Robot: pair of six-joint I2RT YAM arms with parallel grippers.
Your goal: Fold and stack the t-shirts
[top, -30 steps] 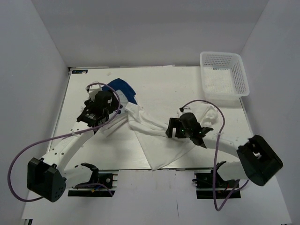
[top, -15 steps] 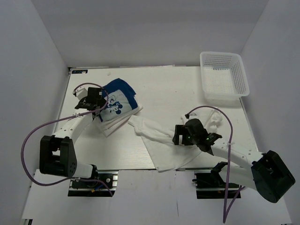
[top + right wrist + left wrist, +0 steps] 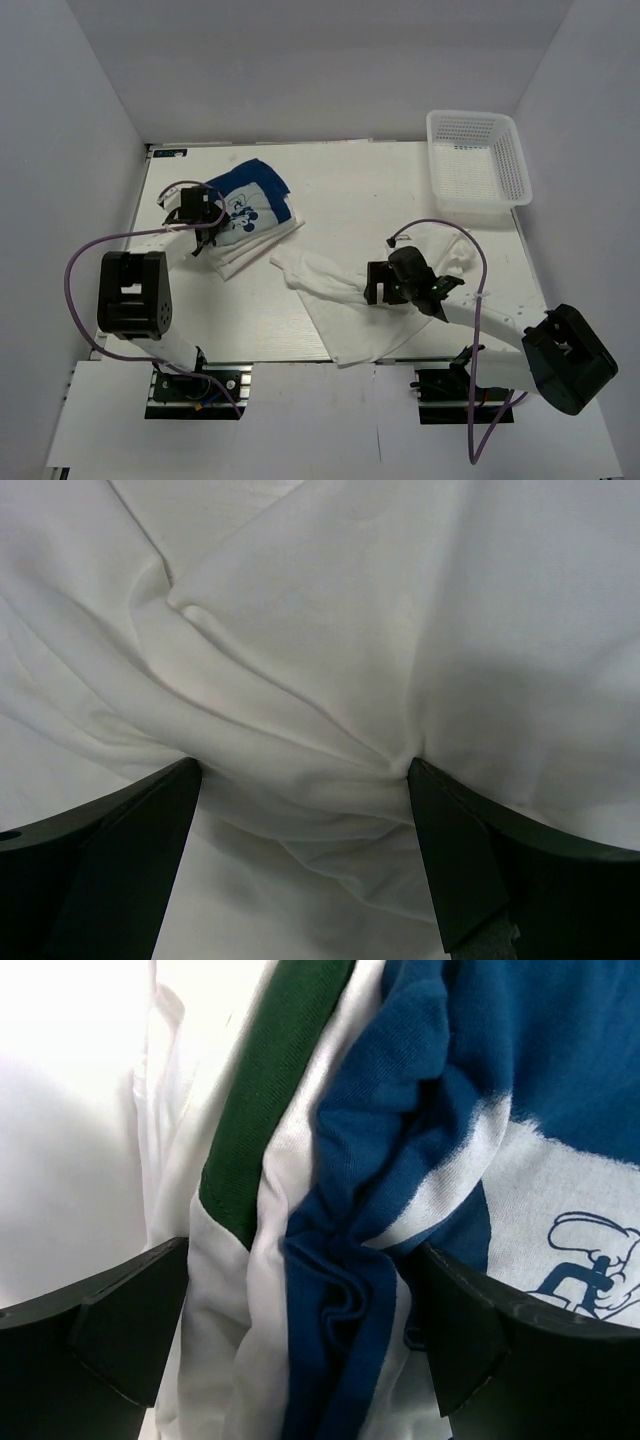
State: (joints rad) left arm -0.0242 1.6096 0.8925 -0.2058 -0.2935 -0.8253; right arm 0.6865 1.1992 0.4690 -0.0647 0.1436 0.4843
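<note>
The mesh basket [image 3: 478,160] sits at the counter's [image 3: 350,190] far right corner. Well left of it, across bare surface, the blue t-shirt [image 3: 255,195] lies rumpled on folded white t-shirts [image 3: 235,262], whose edges stick out on the near side. The left hand [image 3: 300,1340] is spread wide over the blue shirt's bunched edge, gripping nothing. Nearer than the basket and to its left, a loose white t-shirt [image 3: 345,315] sprawls to the counter's near edge. The right hand [image 3: 300,830] is also spread wide, its fingers [image 3: 110,850] pressed down either side of a ridge of that cloth without pinching it.
</note>
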